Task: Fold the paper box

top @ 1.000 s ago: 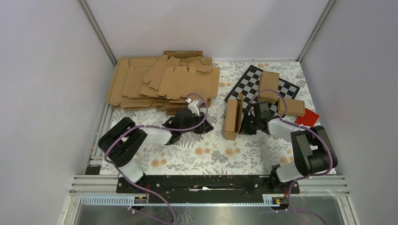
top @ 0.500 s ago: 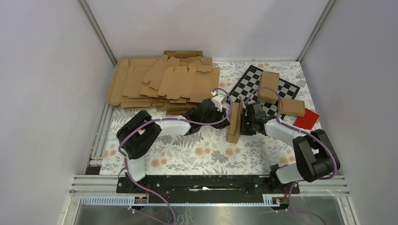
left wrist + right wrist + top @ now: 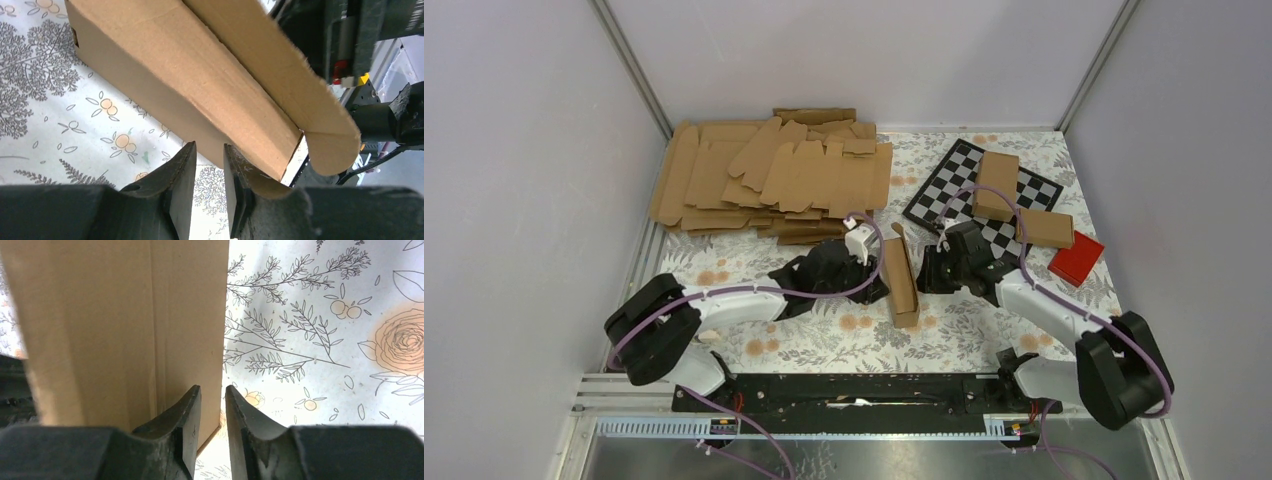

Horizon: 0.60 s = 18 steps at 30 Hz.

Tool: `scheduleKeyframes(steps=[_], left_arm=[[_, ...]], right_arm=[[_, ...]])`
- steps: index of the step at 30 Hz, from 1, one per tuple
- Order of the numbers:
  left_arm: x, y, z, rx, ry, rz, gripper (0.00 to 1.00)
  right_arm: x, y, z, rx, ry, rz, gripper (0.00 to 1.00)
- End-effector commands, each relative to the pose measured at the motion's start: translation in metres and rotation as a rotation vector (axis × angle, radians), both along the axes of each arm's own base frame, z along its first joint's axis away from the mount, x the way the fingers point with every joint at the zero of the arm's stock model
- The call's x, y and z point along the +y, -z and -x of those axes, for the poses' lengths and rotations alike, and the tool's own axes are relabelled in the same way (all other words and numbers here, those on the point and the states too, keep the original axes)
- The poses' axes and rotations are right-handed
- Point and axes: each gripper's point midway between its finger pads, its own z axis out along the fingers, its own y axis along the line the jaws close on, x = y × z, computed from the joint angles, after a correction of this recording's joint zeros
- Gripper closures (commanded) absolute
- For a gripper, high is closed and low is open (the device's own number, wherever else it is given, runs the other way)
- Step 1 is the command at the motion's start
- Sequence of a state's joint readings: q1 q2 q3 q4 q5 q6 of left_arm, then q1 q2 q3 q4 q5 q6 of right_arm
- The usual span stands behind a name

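Left wrist view has the left gripper (image 3: 209,150) narrowly parted, the paper box (image 3: 200,65) just past its fingertips; the right gripper (image 3: 213,391), equally narrow, clasps nothing beside it.

In the top view, the long brown cardboard paper box (image 3: 901,280) near the middle of the flowered tablecloth (image 3: 824,340) has the fingertips of the left gripper (image 3: 876,275) at its left edge. The right gripper (image 3: 929,272) is too dark there for us to make out its jaws. The left wrist view cuts the box off at its top edge, and the dark hardware (image 3: 360,45) behind is blurred. The right wrist view loses the box at its top and left edges, and we cannot tell whether the fingers (image 3: 187,425) touch it.
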State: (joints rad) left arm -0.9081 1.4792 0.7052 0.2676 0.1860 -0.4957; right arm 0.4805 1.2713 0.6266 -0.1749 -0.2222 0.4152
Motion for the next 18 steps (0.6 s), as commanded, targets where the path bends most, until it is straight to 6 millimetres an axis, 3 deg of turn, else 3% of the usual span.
scheduleKeyframes(steps=[1, 6, 9, 15, 18], left_arm=[[0.002, -0.013, -0.003, -0.010, -0.031, 0.069, 0.69], [0.011, -0.020, -0.010, 0.034, -0.056, 0.156, 0.69], [0.015, -0.030, -0.014, 0.044, -0.075, 0.213, 0.61], [0.016, -0.051, -0.022, 0.011, -0.094, 0.273, 0.44], [0.011, -0.057, -0.029, 0.001, -0.091, 0.280, 0.42]], right_arm=[[-0.002, -0.016, 0.003, -0.069, -0.019, -0.012, 0.66], [-0.007, -0.036, -0.002, -0.105, -0.010, 0.013, 0.63], [-0.006, -0.059, -0.005, -0.134, -0.007, -0.005, 0.59], [-0.001, -0.096, -0.005, -0.200, -0.008, -0.065, 0.27], [0.005, -0.104, -0.004, -0.200, -0.031, -0.097, 0.20]])
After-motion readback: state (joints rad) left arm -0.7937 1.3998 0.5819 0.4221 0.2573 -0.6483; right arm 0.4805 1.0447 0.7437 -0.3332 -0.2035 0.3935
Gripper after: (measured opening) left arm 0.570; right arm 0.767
